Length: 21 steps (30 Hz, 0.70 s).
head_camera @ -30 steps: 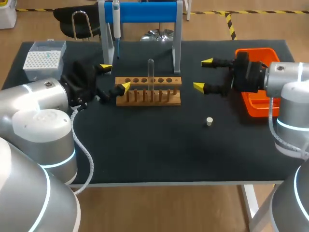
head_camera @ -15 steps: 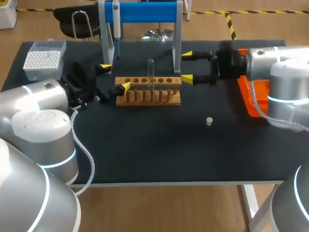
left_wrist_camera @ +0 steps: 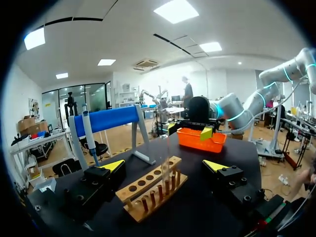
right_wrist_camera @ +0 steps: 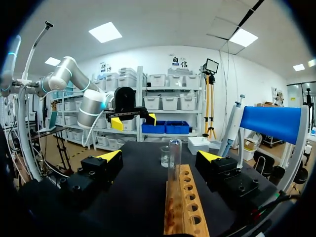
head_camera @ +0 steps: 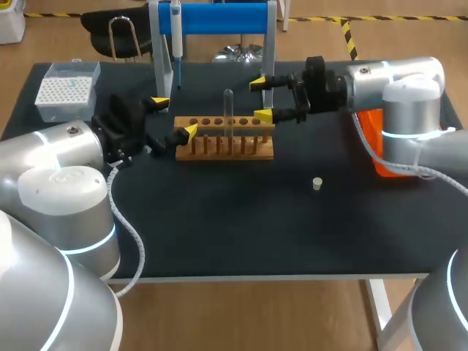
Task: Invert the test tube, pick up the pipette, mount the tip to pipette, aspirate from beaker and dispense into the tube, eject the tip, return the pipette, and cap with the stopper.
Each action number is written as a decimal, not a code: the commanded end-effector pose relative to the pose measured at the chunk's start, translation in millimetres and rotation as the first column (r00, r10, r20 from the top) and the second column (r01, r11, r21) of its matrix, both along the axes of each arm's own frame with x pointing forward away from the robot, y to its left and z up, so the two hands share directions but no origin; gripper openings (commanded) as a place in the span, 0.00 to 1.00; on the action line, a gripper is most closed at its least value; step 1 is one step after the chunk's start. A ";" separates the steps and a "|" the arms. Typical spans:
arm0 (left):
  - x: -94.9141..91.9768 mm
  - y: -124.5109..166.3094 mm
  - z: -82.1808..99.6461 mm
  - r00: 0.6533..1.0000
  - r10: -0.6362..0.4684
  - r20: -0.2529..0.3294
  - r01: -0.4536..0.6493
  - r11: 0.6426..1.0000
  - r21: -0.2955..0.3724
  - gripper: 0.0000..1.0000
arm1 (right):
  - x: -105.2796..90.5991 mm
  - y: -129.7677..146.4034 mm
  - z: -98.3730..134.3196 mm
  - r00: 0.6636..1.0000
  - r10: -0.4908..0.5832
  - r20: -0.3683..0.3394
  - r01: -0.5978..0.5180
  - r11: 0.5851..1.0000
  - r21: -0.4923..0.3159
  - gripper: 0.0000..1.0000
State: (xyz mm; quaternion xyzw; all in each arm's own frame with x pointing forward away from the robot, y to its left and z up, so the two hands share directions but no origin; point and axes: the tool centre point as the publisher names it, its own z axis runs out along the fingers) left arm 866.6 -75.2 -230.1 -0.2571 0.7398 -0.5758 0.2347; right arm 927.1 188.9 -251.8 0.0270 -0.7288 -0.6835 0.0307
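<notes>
Head view: right pincer (head_camera: 260, 99) gapes near the test tube (head_camera: 228, 110).

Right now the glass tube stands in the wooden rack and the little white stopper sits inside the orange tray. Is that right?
Not quite. The glass tube does stand in the wooden rack, but the little white stopper lies on the black table, apart from the orange tray. The head view shows this.

1 clear glass test tube (head_camera: 228, 110) | 1 wooden tube rack (head_camera: 225, 146) | 1 white pipette (head_camera: 175, 33) | 1 white tip box (head_camera: 67, 89) | 1 orange tray (left_wrist_camera: 190, 139) | 1 white stopper (head_camera: 317, 183) | 1 clear beaker (right_wrist_camera: 165, 156)
</notes>
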 end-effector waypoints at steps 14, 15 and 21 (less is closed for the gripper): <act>-0.9 2.2 -2.6 1.000 -0.003 0.010 0.003 1.000 -0.011 1.00 | 15.2 36.0 -13.7 0.999 0.049 -0.015 -0.049 0.999 0.019 0.87; -0.9 2.2 -2.6 1.000 -0.003 0.010 0.003 1.000 -0.011 1.00 | 16.2 37.5 -14.5 0.999 0.049 -0.015 -0.048 0.999 0.018 0.89; -0.9 2.2 -2.6 1.000 -0.003 0.010 0.003 1.000 -0.011 1.00 | 21.0 44.0 -17.9 0.999 0.045 -0.015 -0.045 0.999 0.017 0.89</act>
